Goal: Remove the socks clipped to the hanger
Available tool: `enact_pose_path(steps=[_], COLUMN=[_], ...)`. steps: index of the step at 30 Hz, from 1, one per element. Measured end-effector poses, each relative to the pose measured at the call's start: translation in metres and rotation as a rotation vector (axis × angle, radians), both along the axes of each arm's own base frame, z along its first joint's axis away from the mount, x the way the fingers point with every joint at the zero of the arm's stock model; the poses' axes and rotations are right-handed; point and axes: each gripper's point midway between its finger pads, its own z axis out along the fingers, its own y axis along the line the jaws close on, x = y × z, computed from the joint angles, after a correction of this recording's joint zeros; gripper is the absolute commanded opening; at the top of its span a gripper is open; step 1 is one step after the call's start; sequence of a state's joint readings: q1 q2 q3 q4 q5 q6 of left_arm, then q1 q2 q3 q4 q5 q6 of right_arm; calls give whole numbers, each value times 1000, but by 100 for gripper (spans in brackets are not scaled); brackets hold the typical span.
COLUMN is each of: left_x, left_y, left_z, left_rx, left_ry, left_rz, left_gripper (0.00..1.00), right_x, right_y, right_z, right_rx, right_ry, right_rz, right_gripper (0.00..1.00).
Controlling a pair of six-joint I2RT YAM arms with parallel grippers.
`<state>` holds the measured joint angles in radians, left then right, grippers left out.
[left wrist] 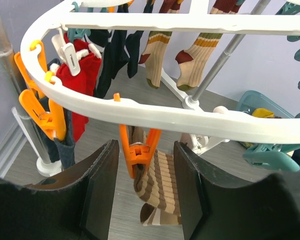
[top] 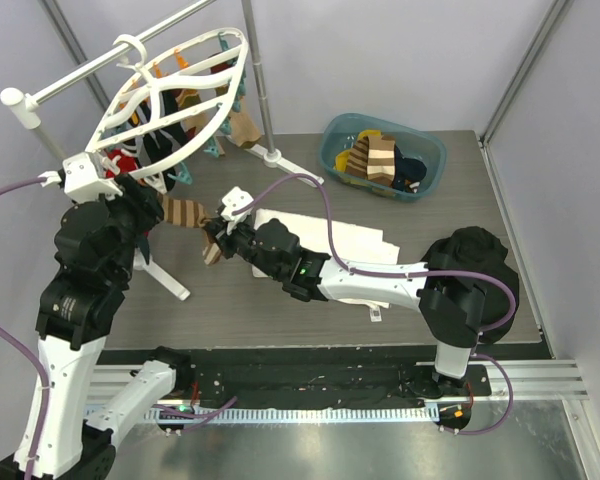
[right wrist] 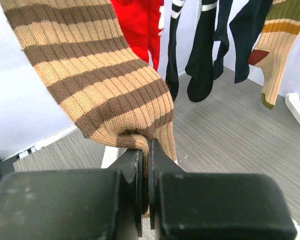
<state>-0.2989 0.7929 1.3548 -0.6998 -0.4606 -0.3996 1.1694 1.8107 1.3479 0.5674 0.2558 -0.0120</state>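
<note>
The white oval hanger (top: 170, 90) hangs from a rail at the back left, and its rim (left wrist: 140, 112) crosses the left wrist view. An orange clip (left wrist: 137, 150) under that rim pinches a brown-and-cream striped sock (left wrist: 162, 182). My left gripper (left wrist: 142, 190) is open, its fingers on either side of the clip with a gap on each side. My right gripper (right wrist: 146, 150) is shut on the lower end of the same striped sock (right wrist: 100, 85), which stretches between both grippers (top: 185, 212). Red (left wrist: 82, 80), black (left wrist: 117, 50) and tan socks (left wrist: 157, 50) stay clipped.
A teal basket (top: 435, 160) at the back right holds several loose socks. A white cloth (top: 320, 235) lies under my right arm. The grey pole (top: 265, 90) of the stand rises beside the hanger, and its white foot (top: 165, 280) runs across the table.
</note>
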Motion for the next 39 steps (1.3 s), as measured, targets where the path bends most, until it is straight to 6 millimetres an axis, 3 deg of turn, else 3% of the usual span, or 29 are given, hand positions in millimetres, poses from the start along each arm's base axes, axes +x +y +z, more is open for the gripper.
enact_pose_path(steps=[8,11,12,15,25,27,28,29,32,35,39], left_x=[7,9,9,11,14,14,14,13,9,1,-17], left_y=[0,1,1,3,2,2,2,2,0,-4,-10], left_z=[-3,-3,-3,-4,-8,-7,-7,-6,-4,-2,-4], left_rx=[20,26,29,41,50,49,48,47,39,21,-4], left_ry=[3,4,4,10,24,23,21,19,7,-1,1], left_rz=[7,11,15,23,23,23,22,19,0,-27,-86], left_gripper=[43,26,15,0,0,8,20,49,76,87,94], right_x=[-1,-1,-1,-1,-1,-2,-2,-2,-3,-2,-2], right_y=[0,0,1,1,-1,-3,-5,-7,-14,-32,-64], right_z=[0,0,0,0,-4,-5,-5,-6,-5,-5,-2], right_rx=[1,1,1,1,-6,-9,-10,-11,-6,-2,-12], right_ry=[-1,-1,-1,-1,3,4,5,6,17,37,60], right_rz=[5,5,5,6,5,3,0,-4,-20,-65,-142], right_gripper=[1,1,1,1,1,1,1,1,1,1,1])
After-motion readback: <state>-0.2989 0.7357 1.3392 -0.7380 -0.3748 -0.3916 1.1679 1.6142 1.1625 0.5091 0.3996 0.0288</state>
